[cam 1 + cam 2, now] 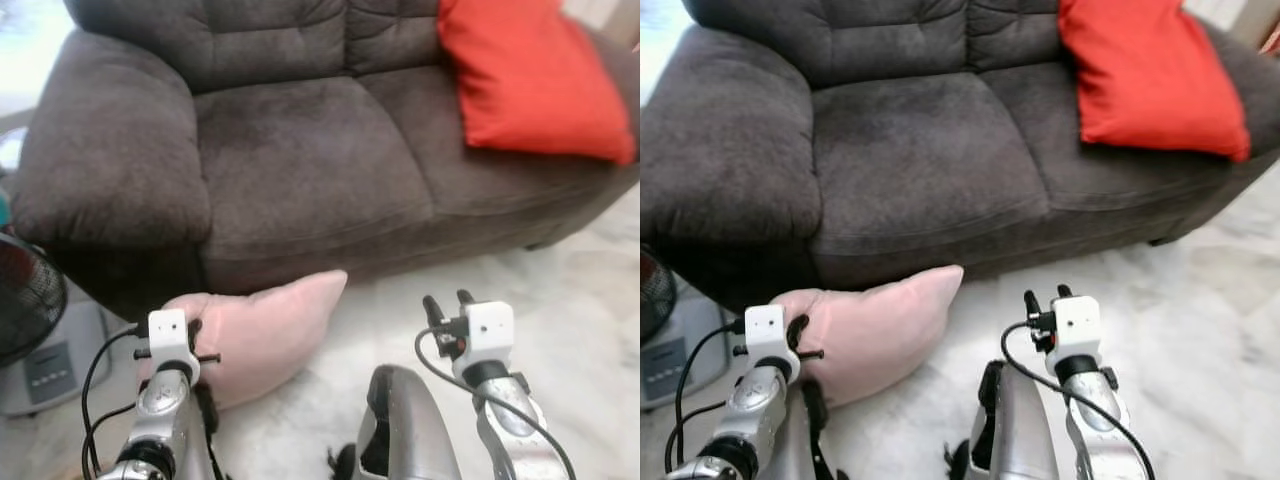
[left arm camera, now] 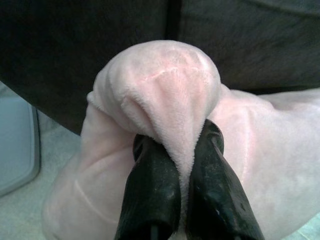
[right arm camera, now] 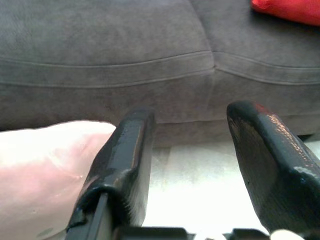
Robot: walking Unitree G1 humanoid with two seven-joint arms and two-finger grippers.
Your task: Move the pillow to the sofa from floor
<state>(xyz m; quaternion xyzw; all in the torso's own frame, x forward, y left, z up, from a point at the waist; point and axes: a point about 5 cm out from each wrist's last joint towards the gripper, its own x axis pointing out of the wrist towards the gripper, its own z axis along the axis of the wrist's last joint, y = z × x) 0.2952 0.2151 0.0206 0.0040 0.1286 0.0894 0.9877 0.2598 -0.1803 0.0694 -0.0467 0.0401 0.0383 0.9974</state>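
Observation:
A pale pink pillow hangs above the floor in front of the dark brown sofa. My left gripper is shut on a bunched corner of the pink pillow, at the pillow's left end. My right gripper hovers open above the floor to the right of the pillow, nothing between its fingers; the pillow's tip lies beside one of them.
A red cushion leans on the sofa's right seat. A black fan on a grey base stands at the left by the sofa's arm. Pale marble floor spreads to the right.

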